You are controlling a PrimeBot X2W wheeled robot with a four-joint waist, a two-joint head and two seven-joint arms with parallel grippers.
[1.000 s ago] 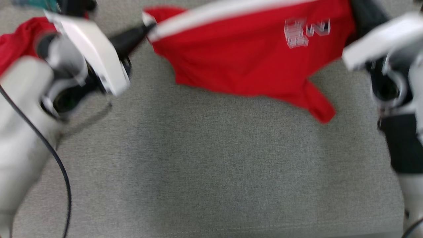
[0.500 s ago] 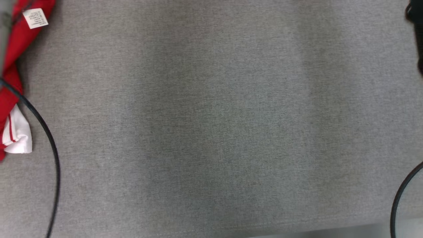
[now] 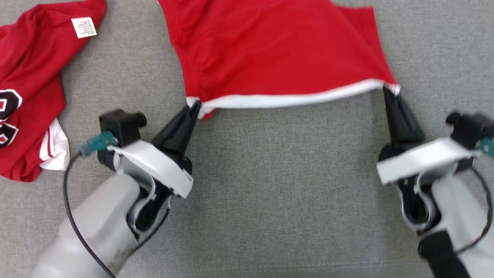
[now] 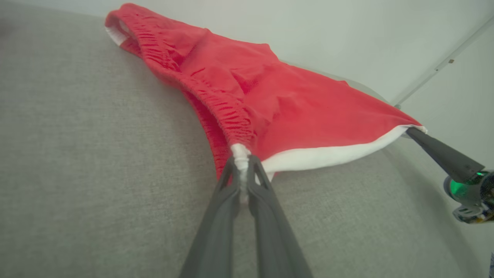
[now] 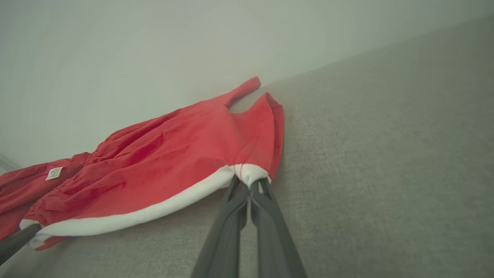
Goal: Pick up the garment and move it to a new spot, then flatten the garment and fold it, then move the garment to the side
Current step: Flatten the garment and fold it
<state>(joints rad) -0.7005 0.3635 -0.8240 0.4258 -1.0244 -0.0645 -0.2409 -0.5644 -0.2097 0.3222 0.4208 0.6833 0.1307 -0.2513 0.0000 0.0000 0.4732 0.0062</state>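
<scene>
Whereas a second ago the garment swung blurred, it now lies spread on the grey surface; left end effector and right end effector each pinch a hem corner. Flattening looks underway.

Your red garment, white-banded edge stretched taut nearest you, the rest spread back over the grey fabric surface.
</scene>
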